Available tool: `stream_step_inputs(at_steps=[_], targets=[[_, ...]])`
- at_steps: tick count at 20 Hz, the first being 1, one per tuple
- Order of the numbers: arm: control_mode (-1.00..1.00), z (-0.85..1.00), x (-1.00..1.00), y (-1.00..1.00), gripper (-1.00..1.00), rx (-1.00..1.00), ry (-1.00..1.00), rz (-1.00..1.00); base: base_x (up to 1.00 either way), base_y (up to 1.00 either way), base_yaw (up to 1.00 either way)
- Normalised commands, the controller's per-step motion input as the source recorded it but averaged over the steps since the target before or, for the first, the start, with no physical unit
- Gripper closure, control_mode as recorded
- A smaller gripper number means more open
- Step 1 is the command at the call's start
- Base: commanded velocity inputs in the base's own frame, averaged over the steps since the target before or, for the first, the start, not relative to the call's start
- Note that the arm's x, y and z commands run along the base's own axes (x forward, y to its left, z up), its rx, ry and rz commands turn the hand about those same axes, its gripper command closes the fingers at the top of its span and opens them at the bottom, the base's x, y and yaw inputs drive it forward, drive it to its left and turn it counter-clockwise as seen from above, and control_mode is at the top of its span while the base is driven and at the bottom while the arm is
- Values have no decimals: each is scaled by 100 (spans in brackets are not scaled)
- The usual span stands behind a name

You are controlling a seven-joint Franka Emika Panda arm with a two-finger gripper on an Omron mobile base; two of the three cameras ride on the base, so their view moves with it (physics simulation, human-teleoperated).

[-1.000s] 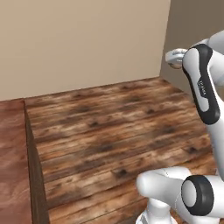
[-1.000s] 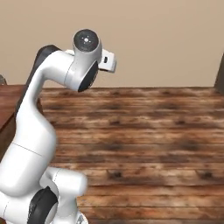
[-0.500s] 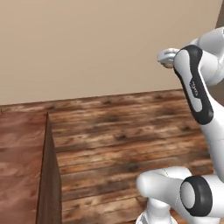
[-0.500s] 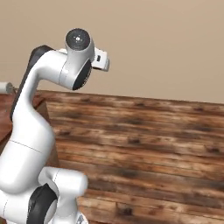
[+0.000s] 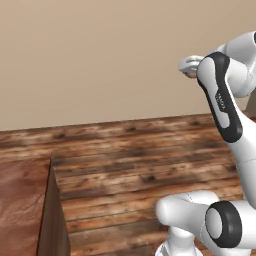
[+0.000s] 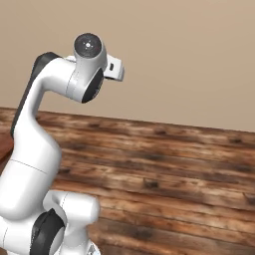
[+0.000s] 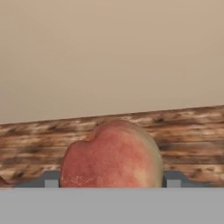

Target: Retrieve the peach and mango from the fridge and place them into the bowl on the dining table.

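one round, mottled red peach [image 7: 111, 155] fills the tool [image 7: 109, 180].

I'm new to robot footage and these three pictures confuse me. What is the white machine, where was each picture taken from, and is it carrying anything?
The white machine is a robot arm on a driving base in a rendered room. Two cameras on that base look forward from behind its left and right sides, over a plank floor to a beige wall. The left one also shows a reddish-brown wooden surface. The third camera sits on the hand, looking along the pincer, which is closed on a reddish-pink peach.
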Motion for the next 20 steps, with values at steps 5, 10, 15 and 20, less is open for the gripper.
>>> stream_step_inputs(at_steps=[5,10,15,20], targets=[[100,0,0,0,100,0,0,0,100,-19,35],[100,0,0,0,100,0,0,0,100,-16,51],[100,0,0,0,100,0,0,0,100,-15,56],[100,0,0,0,100,0,0,0,100,-14,57]])
